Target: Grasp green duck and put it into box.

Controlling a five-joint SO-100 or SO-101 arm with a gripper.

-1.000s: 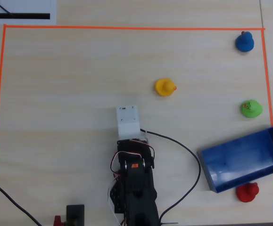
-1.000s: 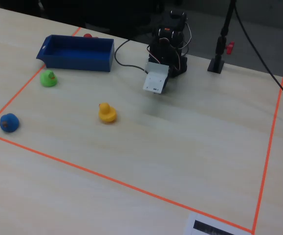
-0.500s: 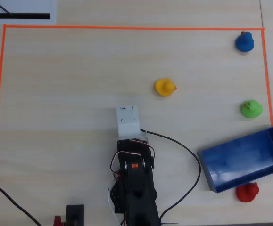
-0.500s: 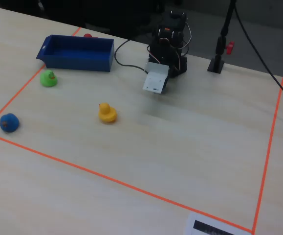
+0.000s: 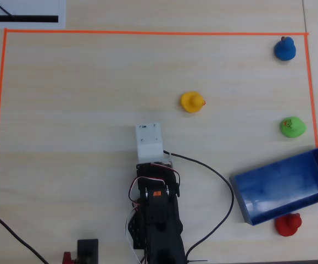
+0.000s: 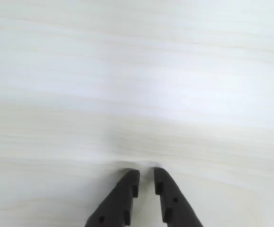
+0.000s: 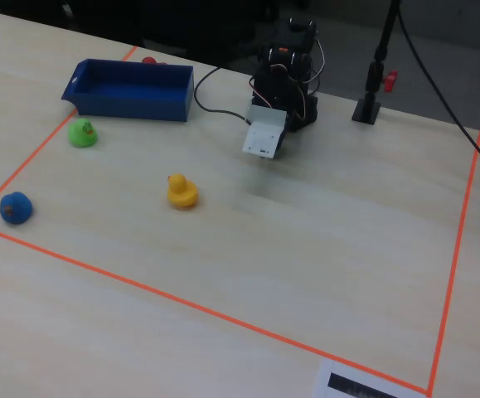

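Observation:
The green duck [image 5: 292, 127] stands on the pale wooden table near the right tape line, just above the box [image 5: 279, 166], a shallow blue tray lying at a slant. In the fixed view the green duck [image 7: 82, 133] is at the left, just in front of the box [image 7: 132, 106]. My gripper [image 6: 146, 172] hangs over bare table in the wrist view, jaws nearly together with nothing between them. In the overhead view it is hidden under the white wrist mount [image 5: 149, 140], far left of the green duck.
A yellow duck [image 5: 192, 102] stands mid-table, a blue duck [image 5: 284, 49] in the far right corner, and a red duck [image 5: 288, 224] just below the box. Orange tape [image 5: 148, 32] frames the work area. A black cable [image 5: 219, 187] loops beside the arm base.

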